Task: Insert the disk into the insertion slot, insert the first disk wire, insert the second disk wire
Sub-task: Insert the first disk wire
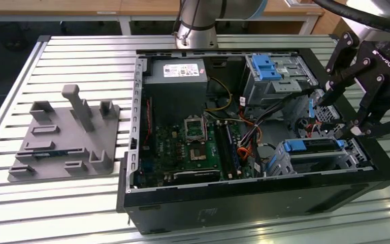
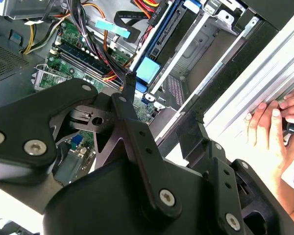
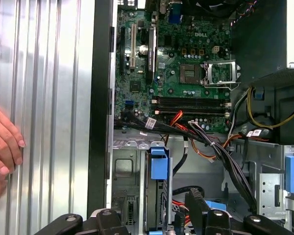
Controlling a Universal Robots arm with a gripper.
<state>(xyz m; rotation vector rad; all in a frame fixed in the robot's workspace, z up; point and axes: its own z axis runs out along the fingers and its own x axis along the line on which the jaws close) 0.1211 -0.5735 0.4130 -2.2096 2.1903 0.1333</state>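
Observation:
The disk [image 1: 310, 146], silver in a bright blue carrier, lies seated in the insertion slot [image 1: 320, 161], a small perforated silver cage at the near right corner of the open computer case. In both wrist views its blue handle [image 3: 158, 164] [image 2: 148, 69] shows face-on inside the cage [image 3: 127, 171]. My gripper [image 1: 338, 118] [image 2: 164, 98] hovers just above the case's right wall, over the cage. It is open and nothing sits between its black fingers [image 2: 129, 81]. A bundle of black, red and orange wires [image 3: 210, 147] runs from the motherboard past the cage.
A taller cage with a blue latch [image 1: 269, 68] stands behind the slot. The motherboard [image 1: 188, 142] and power supply [image 1: 178, 71] fill the case's left. A grey fixture with pegs [image 1: 66, 137] sits on the slatted table. A person's hand [image 3: 2, 142] [image 2: 274, 122] rests beside the case.

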